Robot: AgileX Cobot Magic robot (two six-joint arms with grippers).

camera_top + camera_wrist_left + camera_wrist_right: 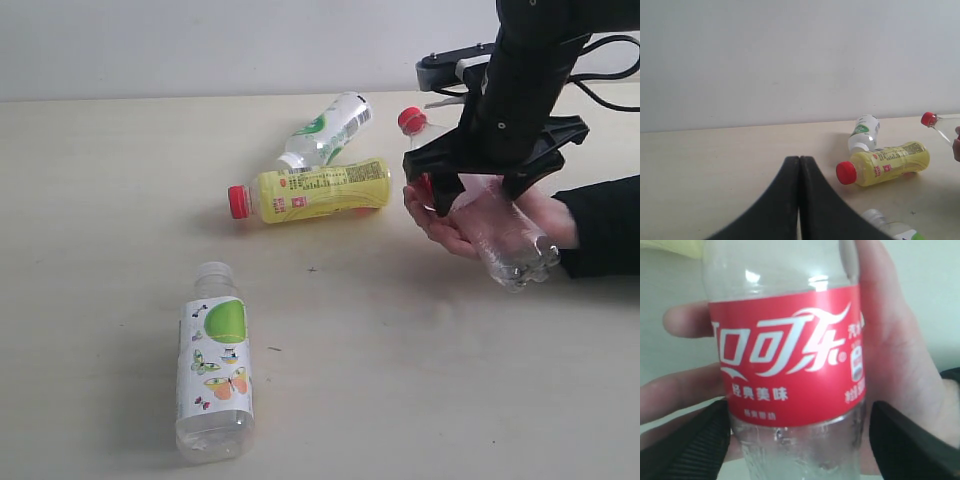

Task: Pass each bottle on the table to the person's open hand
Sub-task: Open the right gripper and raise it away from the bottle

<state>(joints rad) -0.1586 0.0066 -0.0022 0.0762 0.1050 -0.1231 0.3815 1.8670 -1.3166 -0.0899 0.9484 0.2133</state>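
The clear bottle with the red label (pixel 500 235) lies across the person's open hand (pixel 448 228), its red cap pointing away. My right gripper (pixel 478 195) straddles it with its jaws open; in the right wrist view the bottle (pixel 785 355) sits between the fingers (pixel 900 445), with a slim gap on one side, and the palm (pixel 900 360) is behind it. The yellow bottle (pixel 320 188), the green-white bottle (pixel 330 128) and the butterfly bottle (pixel 215 365) lie on the table (pixel 90 220). My left gripper (pixel 800 161) is shut and empty, out of the exterior view.
The person's black sleeve (pixel 605 225) comes in from the right edge. The yellow bottle (pixel 890 161) and green-white bottle (pixel 864 134) touch each other at mid-table. A pale wall stands behind the table's far edge.
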